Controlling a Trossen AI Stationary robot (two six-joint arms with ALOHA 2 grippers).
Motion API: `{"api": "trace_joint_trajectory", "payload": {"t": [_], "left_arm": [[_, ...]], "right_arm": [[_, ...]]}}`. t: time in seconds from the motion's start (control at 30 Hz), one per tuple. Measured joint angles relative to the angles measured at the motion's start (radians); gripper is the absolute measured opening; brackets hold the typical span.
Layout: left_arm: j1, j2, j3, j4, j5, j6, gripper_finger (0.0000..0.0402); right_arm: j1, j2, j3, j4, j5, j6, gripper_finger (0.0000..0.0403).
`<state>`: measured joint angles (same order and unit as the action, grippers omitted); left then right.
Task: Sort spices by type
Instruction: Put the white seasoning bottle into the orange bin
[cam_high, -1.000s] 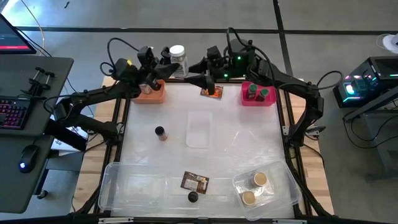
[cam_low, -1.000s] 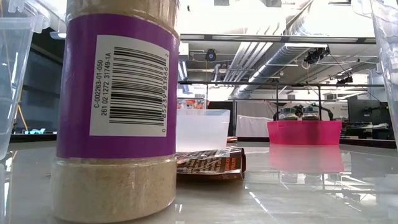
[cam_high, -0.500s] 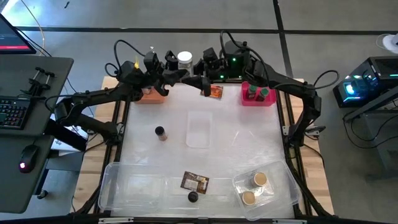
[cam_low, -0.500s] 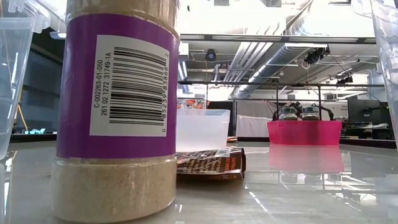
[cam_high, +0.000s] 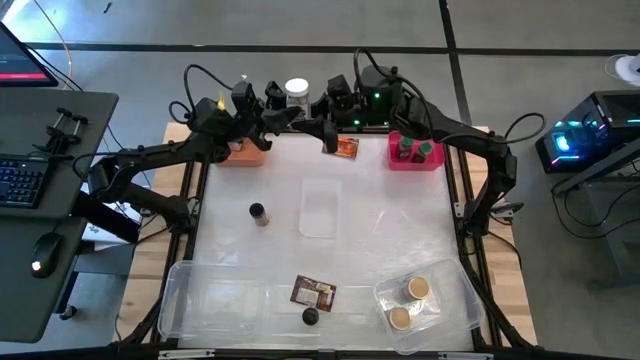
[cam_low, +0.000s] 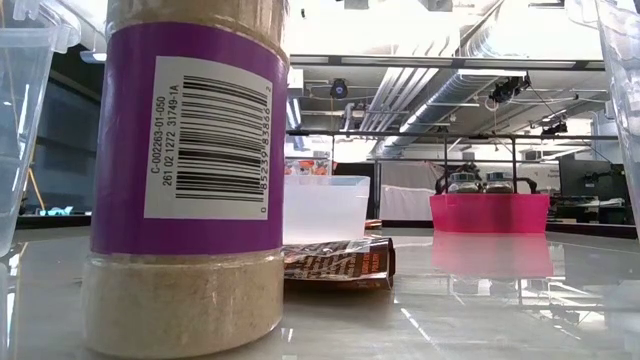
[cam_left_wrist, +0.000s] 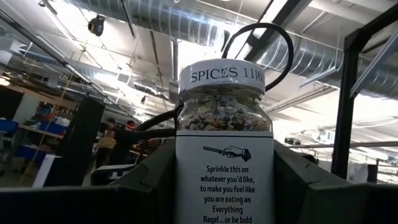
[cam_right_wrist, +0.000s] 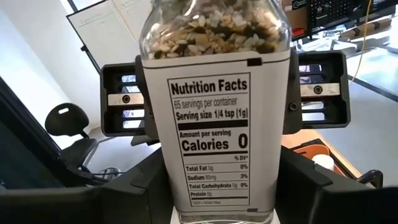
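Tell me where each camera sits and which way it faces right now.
High view: above the table, straight down; both arms show, left pincer and right pincer meeting at the white-lidded jar.
Low view: tabletop height, level toward the pink bin; purple-labelled jar up close; no arm shows.
Left wrist view: on the left wrist, facing that white-lidded jar and ceiling; own pincer grips it.
Right wrist view: on the right wrist, facing the jar's label; left pincer behind.
Shared: both wrist views see one jar from opposite sides.
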<state>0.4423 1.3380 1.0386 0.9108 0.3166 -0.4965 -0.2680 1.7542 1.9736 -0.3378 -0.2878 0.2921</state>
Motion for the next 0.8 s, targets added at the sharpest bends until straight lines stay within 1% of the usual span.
{"api": "trace_joint_trajectory", "payload": {"t": [0.03, 0.07, 0.23, 0.33, 0.4, 0.53, 0.67, 0.8], "left_arm": [[0.000, 0.000, 0.000, 0.000, -0.003, -0.001, 0.0164], [0.000, 0.000, 0.000, -0.001, -0.004, -0.001, 0.0181], [0.010, -0.008, 0.000, -0.019, 0.001, -0.030, 0.0301], [0.031, -0.029, 0.000, -0.076, 0.045, -0.045, 0.0338], [0.048, -0.051, 0.000, -0.143, 0.064, -0.049, 0.0346], [0.087, -0.094, 0.000, -0.278, 0.083, -0.050, 0.0348], [0.125, -0.138, 0.000, -0.400, 0.170, -0.049, 0.0348], [0.148, -0.177, 0.000, -0.529, 0.228, -0.020, 0.0348]], "right_arm": [[0.000, 0.000, 0.000, 0.000, 0.000, 0.001, 0.0198], [0.000, -0.002, 0.000, -0.001, 0.001, 0.001, 0.0198], [-0.014, -0.012, 0.000, -0.041, -0.005, -0.016, 0.0198], [-0.030, -0.025, 0.000, -0.063, -0.008, -0.030, 0.0198], [-0.040, -0.032, 0.000, -0.076, -0.007, -0.038, 0.0198], [-0.054, -0.042, 0.000, -0.107, -0.004, -0.063, 0.0198], [-0.066, -0.053, 0.000, -0.156, -0.008, -0.088, 0.0198], [-0.074, -0.059, 0.000, -0.277, -0.017, -0.141, 0.0198]]}}
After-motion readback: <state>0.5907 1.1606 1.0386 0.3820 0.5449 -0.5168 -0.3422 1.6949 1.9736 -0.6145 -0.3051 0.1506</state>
